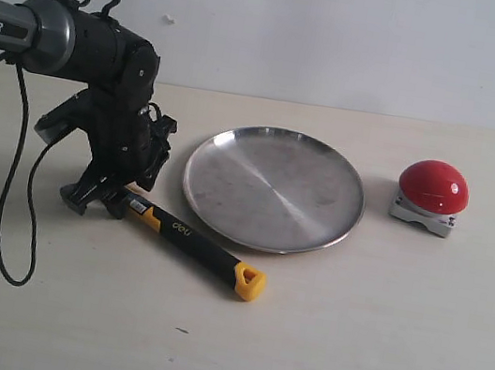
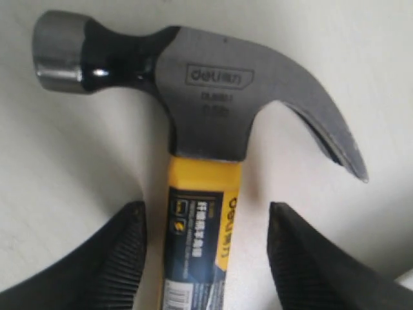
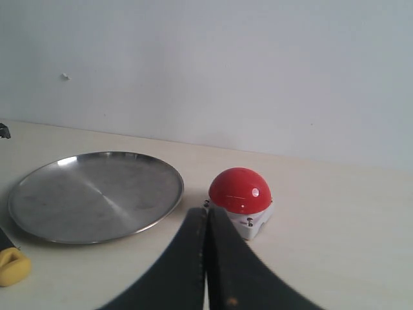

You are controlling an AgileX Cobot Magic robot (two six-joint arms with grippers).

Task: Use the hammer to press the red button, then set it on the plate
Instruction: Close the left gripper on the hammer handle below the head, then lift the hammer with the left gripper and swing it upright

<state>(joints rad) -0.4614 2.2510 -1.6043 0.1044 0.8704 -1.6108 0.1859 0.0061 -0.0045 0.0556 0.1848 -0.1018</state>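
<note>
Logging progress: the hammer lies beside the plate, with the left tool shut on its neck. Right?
No: the left wrist view shows the left tool open, fingers either side of the hammer neck, not touching. It does lie beside the plate.

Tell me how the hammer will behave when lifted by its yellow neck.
The hammer will likely feel head-heavy: its metal head is thick next to the slim handle. Gripped at the yellow neck, where the open left hand straddles it, it should balance fairly well. It looks rigid, and lying flat it seems unlikely to roll.
</note>
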